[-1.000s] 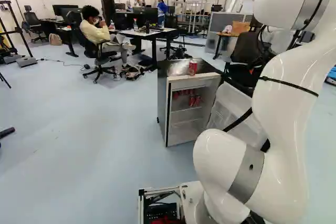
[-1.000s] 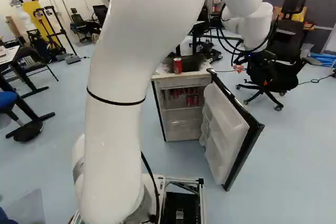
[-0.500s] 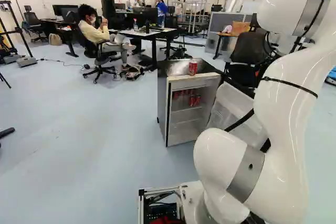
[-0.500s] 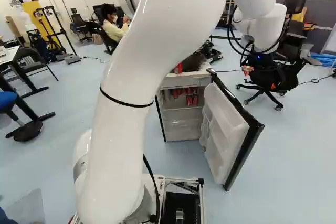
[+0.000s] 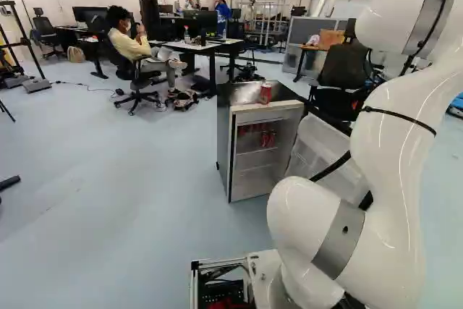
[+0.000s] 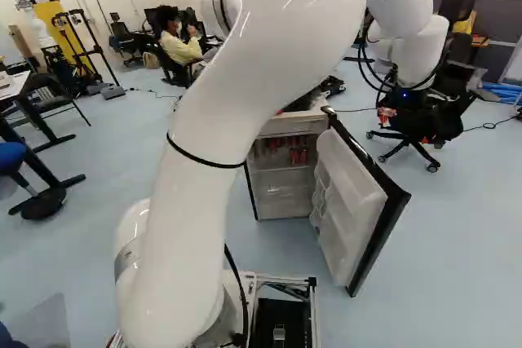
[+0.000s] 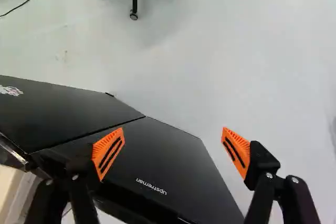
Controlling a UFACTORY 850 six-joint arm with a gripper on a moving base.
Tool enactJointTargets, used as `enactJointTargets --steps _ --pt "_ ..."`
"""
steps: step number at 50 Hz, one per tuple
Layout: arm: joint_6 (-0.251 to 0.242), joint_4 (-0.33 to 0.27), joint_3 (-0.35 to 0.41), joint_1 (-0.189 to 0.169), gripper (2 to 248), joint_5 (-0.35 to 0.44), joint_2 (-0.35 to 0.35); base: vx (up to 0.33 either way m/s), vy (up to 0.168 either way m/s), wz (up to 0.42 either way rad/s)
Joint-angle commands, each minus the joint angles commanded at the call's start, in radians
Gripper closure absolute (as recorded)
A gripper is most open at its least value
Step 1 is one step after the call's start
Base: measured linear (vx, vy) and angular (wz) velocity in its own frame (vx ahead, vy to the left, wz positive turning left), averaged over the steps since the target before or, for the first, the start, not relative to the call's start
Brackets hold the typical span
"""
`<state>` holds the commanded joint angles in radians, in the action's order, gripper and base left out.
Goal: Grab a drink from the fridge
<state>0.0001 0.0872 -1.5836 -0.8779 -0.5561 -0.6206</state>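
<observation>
Right base view: gripper is out past the open fridge door, on its outer side, near an office chair. White arm rises from the foot, leans right and crosses in front of the fridge's top. Wrist view: claw is open, fingers spread wide, orange pads well apart. Door's black outer face lies under the gap and one finger, pale floor under the other. Another black panel meets it along a seam, beside the gripper. Wheeled chair base on the floor further ahead.

Drinks: several red cans grouped inside the fridge, upper part, above a shelf. One more red can upright on top, by the front edge, seen in the left base view. Exact count inside: can't tell. Clear bins or shelves on the door's inner side
</observation>
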Motion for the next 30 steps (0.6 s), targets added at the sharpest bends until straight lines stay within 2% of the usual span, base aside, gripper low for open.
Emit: enactJointTargets --steps 30 --pt "0.0 0.0 -0.02 0.0 3 0.0 -0.074 0.0 0.0 0.0"
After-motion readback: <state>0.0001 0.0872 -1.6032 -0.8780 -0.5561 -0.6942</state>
